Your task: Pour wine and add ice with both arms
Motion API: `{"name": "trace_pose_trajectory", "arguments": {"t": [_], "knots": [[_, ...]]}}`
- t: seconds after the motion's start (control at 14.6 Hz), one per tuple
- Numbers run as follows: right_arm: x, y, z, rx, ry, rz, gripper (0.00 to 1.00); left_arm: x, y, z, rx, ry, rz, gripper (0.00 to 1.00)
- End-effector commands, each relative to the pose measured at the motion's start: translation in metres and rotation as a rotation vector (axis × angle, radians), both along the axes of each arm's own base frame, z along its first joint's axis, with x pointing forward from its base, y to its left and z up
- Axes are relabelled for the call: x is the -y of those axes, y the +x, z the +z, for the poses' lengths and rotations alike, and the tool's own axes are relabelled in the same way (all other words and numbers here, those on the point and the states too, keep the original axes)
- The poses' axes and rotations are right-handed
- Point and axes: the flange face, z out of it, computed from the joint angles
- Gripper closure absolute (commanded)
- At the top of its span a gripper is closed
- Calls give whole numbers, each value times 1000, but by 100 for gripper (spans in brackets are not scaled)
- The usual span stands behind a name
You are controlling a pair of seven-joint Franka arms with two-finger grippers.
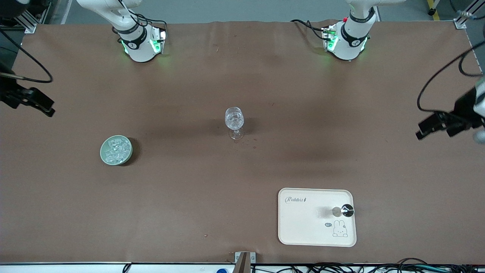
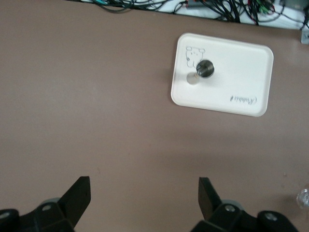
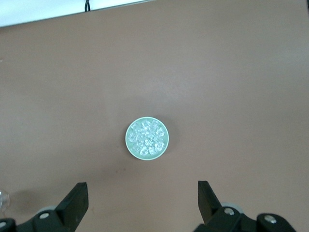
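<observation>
Front view
- Wine glass (image 1: 234, 122): upright mid-table, clear; whether it holds wine or ice I cannot tell.
- Ice bowl (image 1: 116, 150): green, full of cubes, toward the right arm's end of the table, a little nearer the front camera than the glass.
- Tray (image 1: 303, 227): white, toward the left arm's end, nearest the front camera of all.
- Small metal object: on the tray, short, round and shiny.
- Left gripper (image 1: 430, 129): raised at the table's edge at its own end, holding nothing I can see.
- Right gripper (image 1: 39, 104): raised at the table's edge at its own end, likewise carrying nothing.

Left wrist view
- Left gripper (image 2: 145, 203): fingers spread wide, nothing between them.
- Tray (image 2: 236, 63): well apart from the fingers, small metal object on it.

Right wrist view
- Right gripper (image 3: 142, 203): fingers spread wide, bare table between.
- Ice bowl (image 3: 147, 137): well away, lying between the lines of the two fingers.

Judgement
- Key relation: small metal object sits on the left arm's side, ice on the right arm's; glass between.
- Stage: fits either arms moving ahead of pouring, or moving after it.
</observation>
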Motion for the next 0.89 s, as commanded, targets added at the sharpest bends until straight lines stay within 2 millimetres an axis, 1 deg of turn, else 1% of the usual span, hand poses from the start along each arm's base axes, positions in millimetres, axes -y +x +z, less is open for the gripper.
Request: {"name": "trace_pose_trajectory", "arguments": {"t": [0.0, 0.07, 0.14, 0.21, 0.27, 0.34, 0.41, 0.55, 0.62, 0.82], "knots": [[37, -14, 18, -4, 31, 60, 0, 4, -50, 3, 3, 35, -41, 2], [41, -17, 18, -18, 34, 44, 0, 4, -60, 5, 2, 38, -41, 1], [45, -16, 17, -18, 35, 35, 0, 5, -64, 8, -6, 41, -41, 1], [46, -15, 18, -11, 40, 34, 0, 13, -63, 10, -21, 42, -60, 1], [43, -13, 17, -10, 37, 40, 0, 23, -53, 12, -24, 40, -72, 1], [42, -13, 17, -10, 37, 40, 0, 27, -44, 15, -29, 54, -81, 1], [41, -13, 17, -10, 39, 41, 0, 29, -36, 21, -33, 74, -87, 1], [40, -13, 17, -10, 42, 44, 0, 33, -25, 25, -58, 78, -93, 1], [40, -13, 17, -14, 46, 41, 0, 33, -22, 27, -69, 78, -93, 1], [30, -14, 16, -20, 69, 39, 0, 34, -21, 28, -77, 77, -84, 1]]}}
